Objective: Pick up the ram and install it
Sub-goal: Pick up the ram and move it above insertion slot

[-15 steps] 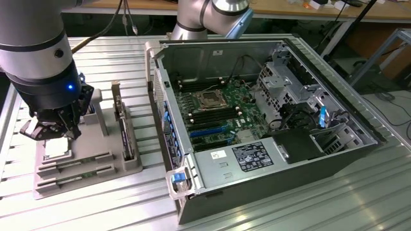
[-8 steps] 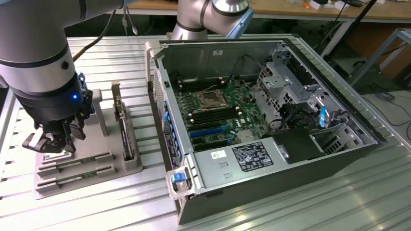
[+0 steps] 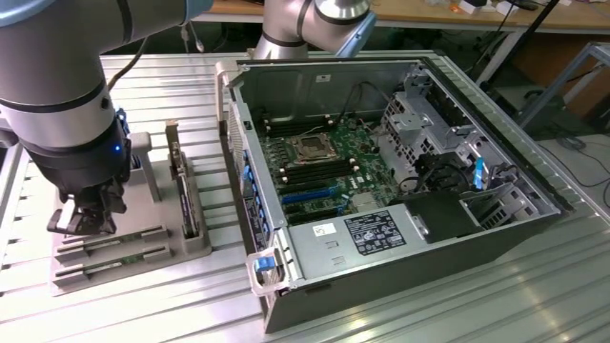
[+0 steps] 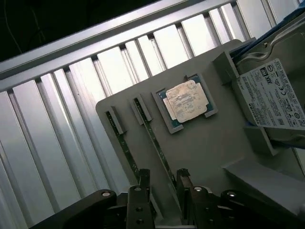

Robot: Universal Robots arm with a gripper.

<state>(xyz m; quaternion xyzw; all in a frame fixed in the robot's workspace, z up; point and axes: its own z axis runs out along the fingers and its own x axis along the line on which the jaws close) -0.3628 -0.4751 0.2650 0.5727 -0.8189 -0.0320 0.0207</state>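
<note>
Here the hand hangs low (jaws apart) over the ram.

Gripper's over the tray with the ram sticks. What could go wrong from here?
1. The open gripper hangs above one thin green ram stick. A second matching stick lies close beside it in the grey plastic tray, so a finger might clip that neighbour on the way down.
2. The gripper appears to sit toward one end of the stick, so a grasp there could lift it tilted.
</note>
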